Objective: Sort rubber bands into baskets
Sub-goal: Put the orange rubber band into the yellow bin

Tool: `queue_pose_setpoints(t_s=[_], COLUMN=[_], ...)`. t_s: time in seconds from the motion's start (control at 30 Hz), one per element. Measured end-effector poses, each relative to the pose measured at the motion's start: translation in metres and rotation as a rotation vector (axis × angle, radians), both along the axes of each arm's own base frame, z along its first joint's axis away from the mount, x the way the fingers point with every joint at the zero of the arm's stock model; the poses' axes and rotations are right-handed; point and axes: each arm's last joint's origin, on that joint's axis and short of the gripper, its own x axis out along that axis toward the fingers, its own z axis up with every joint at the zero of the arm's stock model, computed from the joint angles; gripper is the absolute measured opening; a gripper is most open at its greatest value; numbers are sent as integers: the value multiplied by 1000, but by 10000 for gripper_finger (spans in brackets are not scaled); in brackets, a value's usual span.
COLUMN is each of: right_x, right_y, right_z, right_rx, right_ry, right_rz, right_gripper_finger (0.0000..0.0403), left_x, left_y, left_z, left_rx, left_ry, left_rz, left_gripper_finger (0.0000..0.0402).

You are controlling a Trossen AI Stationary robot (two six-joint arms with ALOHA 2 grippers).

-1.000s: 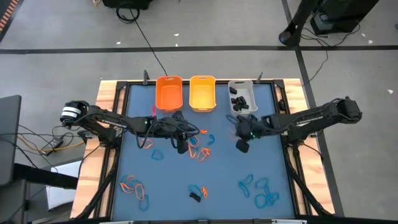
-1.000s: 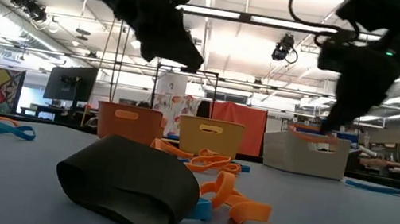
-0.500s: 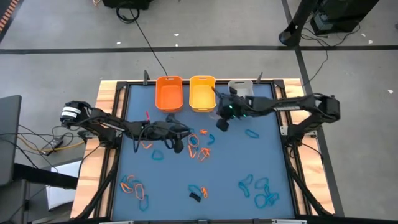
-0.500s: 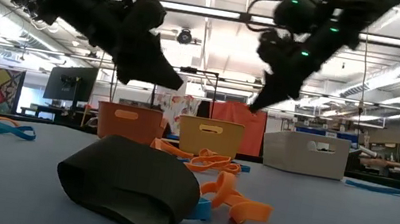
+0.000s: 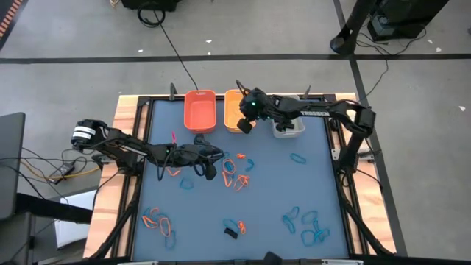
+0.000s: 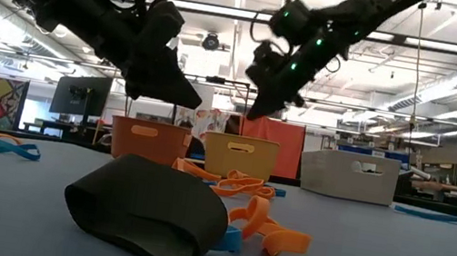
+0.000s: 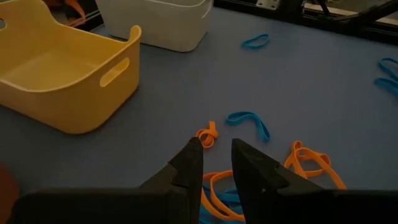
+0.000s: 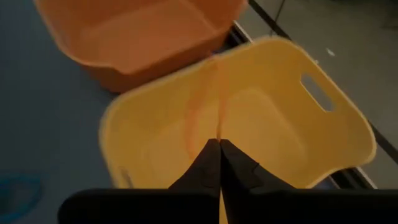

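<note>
Rubber-band sorting, seen from above: the right end effector (image 5: 245, 124) hangs over the yellow-orange basket (image 5: 234, 101) at the far edge of the desk (image 5: 309, 184), fingers pressed together w/ a thin orange rubber band (image 8: 216, 93) pinched at the tips, its loop blurred and dangling over the basket's bare interior. Orange basket (image 5: 199, 110) sits just beside it on the left-arm side; light grey-white basket (image 5: 287, 129) on the other side, mostly under the right arm, a few black bands inside.

Left end effector (image 5: 208, 171) hovers above the desk near the middle, fingers (image 7: 190, 163) slightly parted, nothing between them, pointing toward a mixed pile of orange and blue bands (image 5: 235, 174). In the left wrist view a small orange loop (image 7: 207, 133) and a blue loop (image 7: 249, 121) lie on the desk just past the fingertips.

Elsewhere on the desk: orange and blue bands (image 5: 159, 221) near the left front corner, a blue cluster (image 5: 307, 224) near the right front, one blue band (image 5: 298, 157) alone on the right side, and a chunky black band (image 6: 149, 211) at front centre w/ orange bands touching it, big in the low view.
</note>
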Motion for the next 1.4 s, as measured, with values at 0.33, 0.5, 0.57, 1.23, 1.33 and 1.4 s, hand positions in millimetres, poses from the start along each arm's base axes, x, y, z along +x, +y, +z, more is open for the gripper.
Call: queue_pose_setpoints(t_s=[0.33, 0.5, 0.57, 1.23, 1.33, 1.4], right_x=[-5, -7, -7, 10, 6, 2], right_y=[-13, -10, -4, 122, 123, 121], right_z=[-4, 9, 10, -24, -37, -46], right_rx=[8, 0, 24, 57, 54, 47], right_ry=[5, -27, -26, 105, 89, 70], right_rz=[-45, -35, 24, 506, 506, 501], right_gripper_finger=[89, 140, 157, 142, 143, 142], left_x=[0, 2, 2, 4, 4, 4], left_y=[0, 1, 0, 0, 0, 0], left_z=[-1, -8, -12, -18, -18, -18], left_rx=[12, 15, 12, -1, -5, -5], left_ry=[7, 32, 49, 58, 56, 56], left_rz=[22, 27, 29, 36, 38, 38], left_gripper_finger=[88, 88, 88, 88, 88, 88])
